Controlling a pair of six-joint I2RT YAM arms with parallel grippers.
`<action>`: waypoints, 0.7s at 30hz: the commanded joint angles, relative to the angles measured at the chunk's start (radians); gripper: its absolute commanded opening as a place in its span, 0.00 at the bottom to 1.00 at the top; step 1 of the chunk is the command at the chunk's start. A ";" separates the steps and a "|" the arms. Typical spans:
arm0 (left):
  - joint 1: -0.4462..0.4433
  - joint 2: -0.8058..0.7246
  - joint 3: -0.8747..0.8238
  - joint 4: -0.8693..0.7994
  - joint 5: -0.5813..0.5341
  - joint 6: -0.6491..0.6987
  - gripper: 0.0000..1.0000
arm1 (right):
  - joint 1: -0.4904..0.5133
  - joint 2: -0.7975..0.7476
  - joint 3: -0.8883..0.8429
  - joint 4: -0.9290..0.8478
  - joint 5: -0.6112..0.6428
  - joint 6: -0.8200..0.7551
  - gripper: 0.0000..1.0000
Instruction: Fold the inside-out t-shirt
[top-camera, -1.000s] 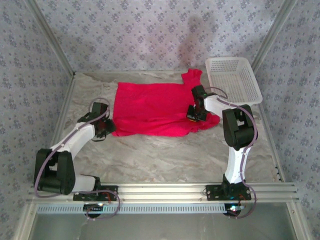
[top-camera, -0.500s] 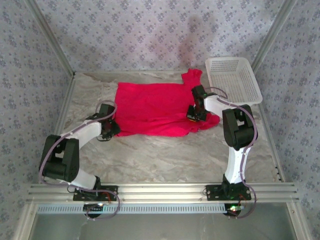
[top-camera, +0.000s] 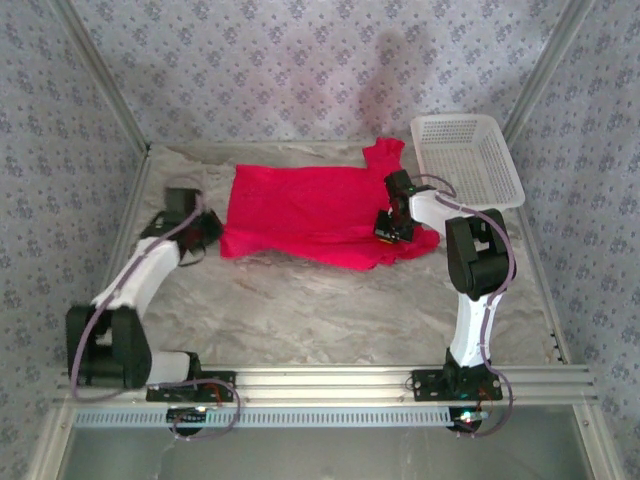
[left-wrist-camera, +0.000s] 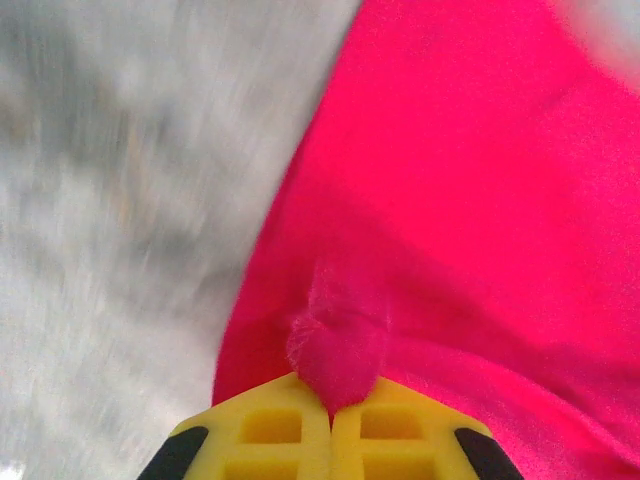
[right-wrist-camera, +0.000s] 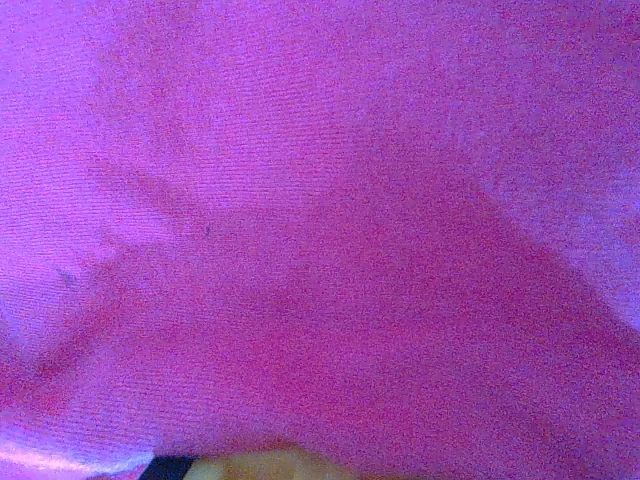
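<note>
The t-shirt lies over the right gripper, hiding its jaws. Left of the left gripper the surface is a blur, and that gripper is cut off by the view's bottom edge.

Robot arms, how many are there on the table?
2. The left arm stretches to the red t-shirt's left edge; the right arm stands near the white basket and bends onto its right side.

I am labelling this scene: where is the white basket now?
In the top view, the white basket sits at the far right, just beside the red t-shirt.
</note>
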 joint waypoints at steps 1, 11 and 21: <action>0.118 -0.076 0.000 0.223 0.311 -0.016 0.00 | -0.016 0.065 -0.010 -0.068 0.041 -0.015 0.00; 0.174 -0.062 -0.066 0.203 0.348 -0.004 0.00 | -0.017 0.063 0.005 -0.079 0.041 -0.016 0.00; 0.161 0.102 0.015 -0.060 0.002 0.078 0.12 | 0.037 -0.222 -0.016 -0.190 0.042 -0.080 0.22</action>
